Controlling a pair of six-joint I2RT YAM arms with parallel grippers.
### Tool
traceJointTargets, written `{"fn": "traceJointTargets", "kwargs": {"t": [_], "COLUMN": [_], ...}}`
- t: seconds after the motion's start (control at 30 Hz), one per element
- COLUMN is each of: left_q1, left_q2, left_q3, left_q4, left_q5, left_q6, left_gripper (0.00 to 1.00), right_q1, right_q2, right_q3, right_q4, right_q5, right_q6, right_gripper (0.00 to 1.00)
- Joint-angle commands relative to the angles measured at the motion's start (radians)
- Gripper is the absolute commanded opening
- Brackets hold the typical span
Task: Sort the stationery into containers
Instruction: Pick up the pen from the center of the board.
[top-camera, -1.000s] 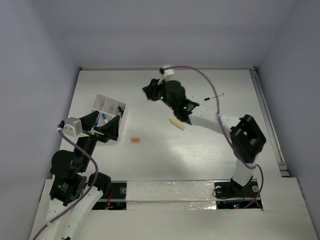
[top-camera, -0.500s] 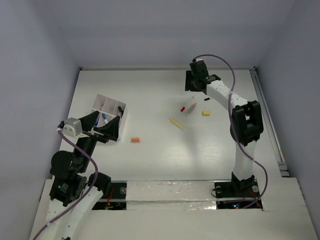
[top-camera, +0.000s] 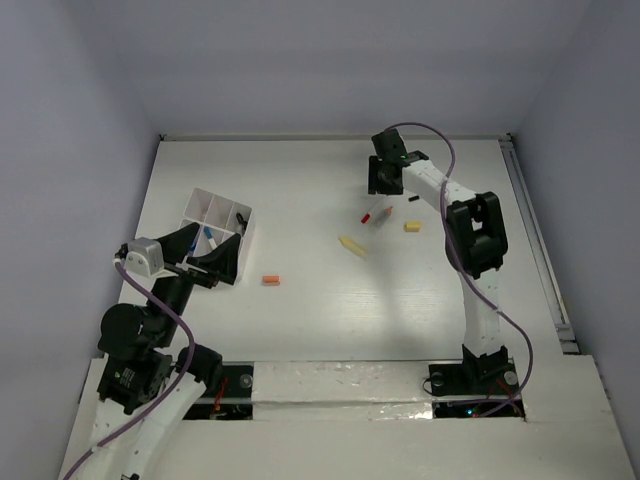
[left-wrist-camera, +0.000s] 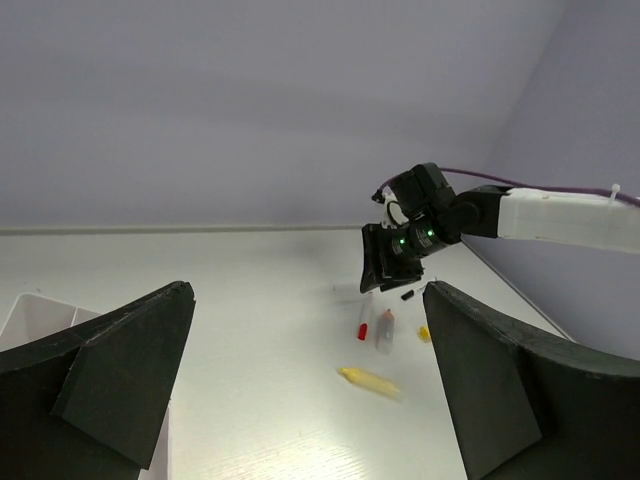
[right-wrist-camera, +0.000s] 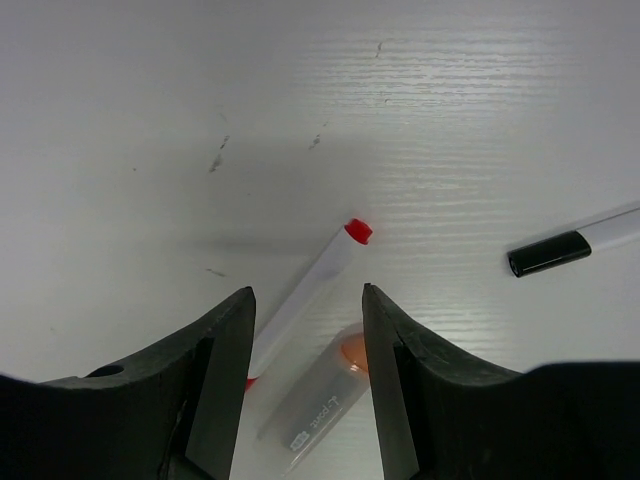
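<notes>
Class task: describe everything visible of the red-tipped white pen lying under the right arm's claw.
The pen is a slim white stick, plastic by its look, with a small red cap at one end and red showing at the other. It lies flat and slanted on the white table, close beside a clear tube; whether they touch is unclear. In the wrist view it sits in the gap of the open right claw, ungripped.

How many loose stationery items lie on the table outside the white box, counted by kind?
Pens: 2, the red-capped pen and the black-capped pen
Tubes: 2, the cream tube and the clear tube
Small blocks: 2, the orange block and the yellow block
Total: 6
</notes>
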Motion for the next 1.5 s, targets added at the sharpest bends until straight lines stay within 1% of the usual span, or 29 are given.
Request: {"fn": "traceJointTargets", "kwargs": {"t": [0.0,0.23,0.37,0.4,0.53,0.67,0.8,0.83,1.0,1.17,1.23,1.37,1.4,1.47], "left_q1": [-0.006,-0.006,-0.006,-0.006,-0.006,-0.006,-0.006,-0.006,-0.006,-0.006,-0.006,-0.006,-0.006,-0.006], "left_q2": [-0.014,-0.011,-0.008,-0.008,-0.008,-0.007,-0.008,-0.008,-0.010,-0.011,-0.011,-0.007,-0.007,-0.005], "left_q3": [0.004,0.005,0.004,0.005,0.005,0.005,0.005,0.005,0.005,0.005,0.005,0.005,0.005,0.007], "left_q4": [0.042,0.042,0.042,0.042,0.042,0.042,0.041,0.042,0.041,0.039,0.039,0.041,0.041,0.041], "left_q5": [0.007,0.006,0.006,0.006,0.006,0.006,0.004,0.003,0.001,0.003,0.001,0.004,0.006,0.004], "left_q6": [-0.004,-0.005,-0.004,-0.005,-0.004,-0.004,-0.004,-0.005,-0.005,-0.005,-0.004,-0.004,-0.004,-0.004], "left_gripper": [0.99,0.99,0.99,0.99,0.99,0.99,0.99,0.99,0.99,0.99,0.99,0.99,0.99,0.99], "right_q1": [-0.009,-0.009,-0.009,-0.009,-0.009,0.044,0.090,0.090,0.141,0.175,0.184,0.193,0.193,0.193], "right_q2": [0.018,0.061,0.096,0.099,0.127,0.165,0.240,0.266,0.305,0.371,0.388,0.386,0.386,0.383], "right_q3": [0.059,0.059,0.087,0.085,0.099,0.139,0.275,0.295,0.349,0.467,0.486,0.472,0.467,0.461], "right_q4": [-0.016,0.002,-0.001,0.002,0.016,-0.007,-0.074,-0.100,-0.122,-0.203,-0.216,-0.213,-0.210,-0.213], "right_q5": [0.000,-0.023,-0.057,-0.066,-0.104,-0.083,-0.049,-0.030,0.012,0.029,0.029,0.018,0.020,0.012], "right_q6": [0.011,0.017,0.023,0.023,0.031,0.012,-0.005,-0.008,-0.029,-0.055,-0.060,-0.074,-0.080,-0.106], "right_gripper": [0.52,0.52,0.48,0.44,0.41,0.40,0.34,0.34,0.33,0.33,0.33,0.33,0.31,0.30]}}
